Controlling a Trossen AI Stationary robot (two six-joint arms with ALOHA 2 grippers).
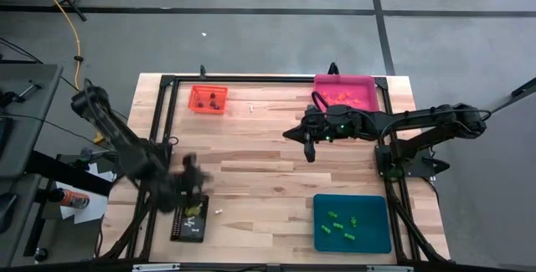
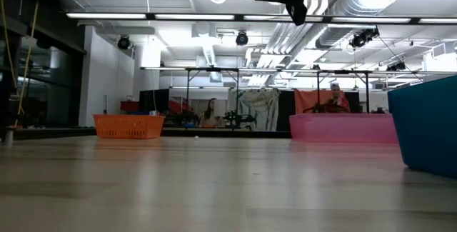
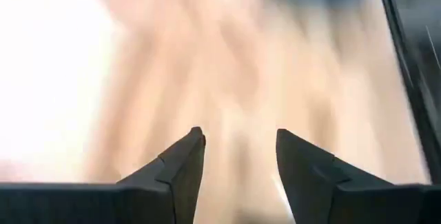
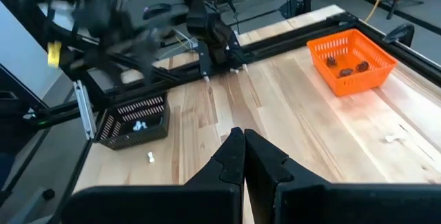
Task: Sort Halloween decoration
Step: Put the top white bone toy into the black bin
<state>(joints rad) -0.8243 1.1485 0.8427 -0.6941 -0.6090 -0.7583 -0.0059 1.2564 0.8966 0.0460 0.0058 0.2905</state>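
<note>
The Halloween decoration is sorted by colour into trays: white trinkets in the black tray (image 1: 190, 219), dark brown ones in the orange tray (image 1: 208, 99), orange ones in the pink tray (image 1: 345, 92), green ones in the teal tray (image 1: 352, 223). Two white trinkets lie loose on the table, one (image 1: 219, 212) beside the black tray and one (image 1: 251, 106) near the orange tray. My left gripper (image 3: 241, 141) hangs open above the boards just beyond the black tray, nothing between its fingers. My right gripper (image 4: 243, 138) is shut and empty, held above the table's middle (image 1: 308, 148).
A black metal frame (image 1: 276, 79) runs around the wooden table top. The trays stand near its four corners, with bare boards between them. In the low view a person (image 2: 334, 96) sits in the room behind the pink tray (image 2: 343, 127).
</note>
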